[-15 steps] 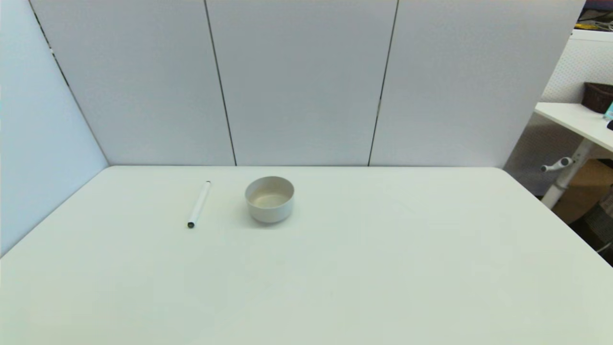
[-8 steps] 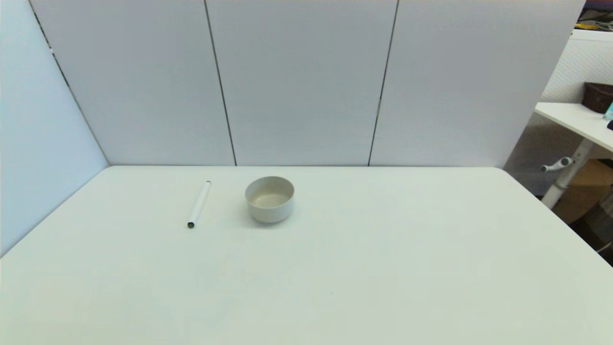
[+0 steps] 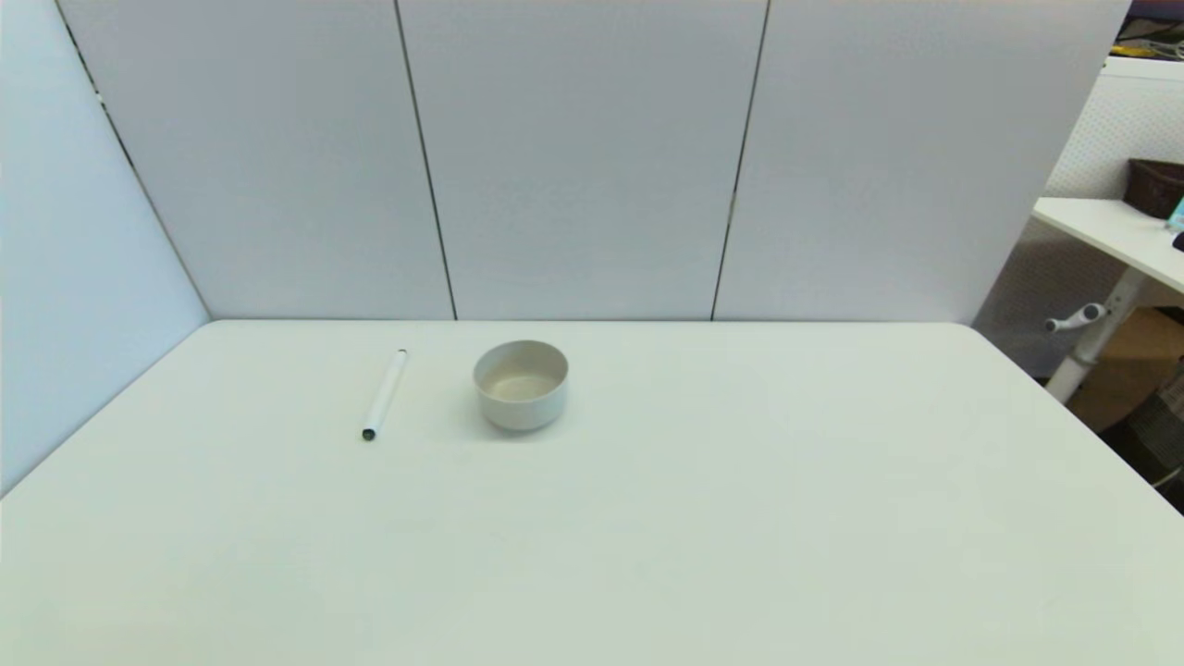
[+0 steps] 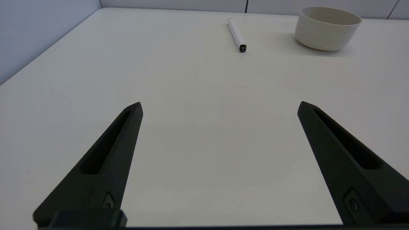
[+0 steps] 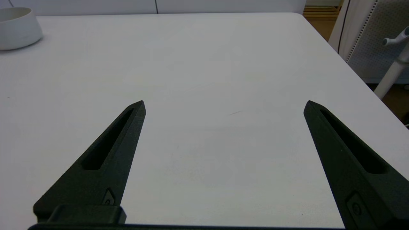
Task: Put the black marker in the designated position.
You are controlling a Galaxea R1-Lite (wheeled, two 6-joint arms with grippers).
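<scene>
Marker, slim white barrel w/ small black ends (the black marker (image 3: 384, 395)), lies flat on the smooth white worktop (image 3: 647, 518), far-left part, untouched. Long axis runs roughly front-to-back, near end angled slightly to the robot's left; black cap end (image 4: 242, 48) faces the left wrist cam. Round off-white bowl (image 3: 521, 384) stands upright just right of the marker, near but not touching; nothing visible inside it.

Left claw (image 4: 219, 106) hovers low over bare worktop at the near-left side, fingers (image 4: 108, 153) spread wide apart, nothing between them; marker and bowl well ahead of it. Right claw (image 5: 224, 104) over bare worktop on the right side, fingers (image 5: 110, 150) also wide apart, gripping nothing; bowl seen far off to its left. Neither arm shows in head view.

Designated position: plain worktop w/ no marking, can't tell exact spot. Grey panel walls (image 3: 583, 157) behind the worktop.
</scene>
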